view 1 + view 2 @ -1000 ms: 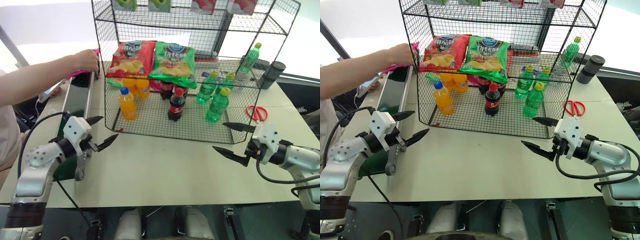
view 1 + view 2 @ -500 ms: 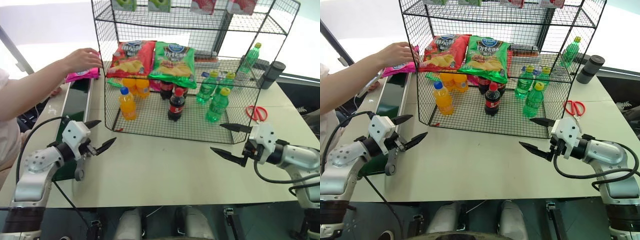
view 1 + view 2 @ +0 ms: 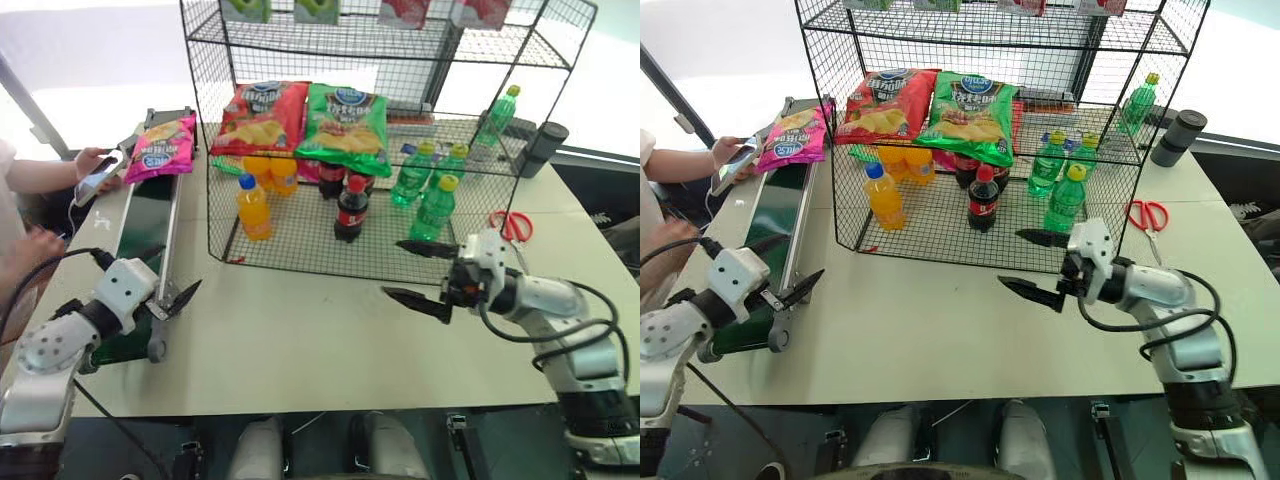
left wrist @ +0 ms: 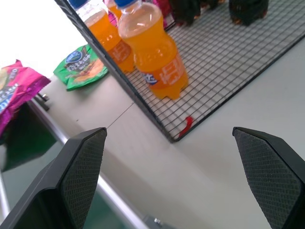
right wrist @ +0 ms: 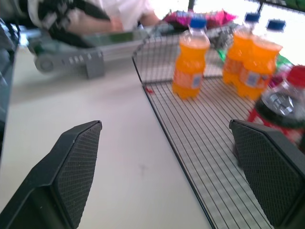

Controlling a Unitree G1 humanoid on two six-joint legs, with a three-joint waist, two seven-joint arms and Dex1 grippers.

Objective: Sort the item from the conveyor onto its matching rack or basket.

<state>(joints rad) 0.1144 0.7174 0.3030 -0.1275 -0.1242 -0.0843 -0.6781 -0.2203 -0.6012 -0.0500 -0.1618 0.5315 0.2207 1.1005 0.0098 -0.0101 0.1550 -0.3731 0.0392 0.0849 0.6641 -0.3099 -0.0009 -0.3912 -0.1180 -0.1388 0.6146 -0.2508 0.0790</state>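
Note:
The item, a magenta-pink chip bag (image 3: 160, 147), lies on the far end of the conveyor (image 3: 140, 215), a dark-green belt between grey rails along the table's left side. The black wire rack (image 3: 400, 60) stands at the table's middle and back. My left gripper (image 3: 177, 268) is open and empty, low beside the conveyor's near end, well short of the bag. My right gripper (image 3: 392, 267) is open and empty, pointing left just in front of the rack's lower front edge. The pink bag (image 4: 14, 90) also shows in the left wrist view.
On the rack's middle tier lie a red chip bag (image 3: 265, 115) and a green chip bag (image 3: 348, 125); orange bottles (image 3: 254, 207), cola bottles (image 3: 350, 208) and green bottles (image 3: 435, 210) stand below. Red scissors (image 3: 512, 225) lie right of the rack. A person's hand with a phone (image 3: 95, 180) is left of the conveyor.
The person's hand let go of the pink bag and drew back, leaving it on the belt. My left gripper moved left and lower toward the conveyor. My right gripper moved left along the rack's front.

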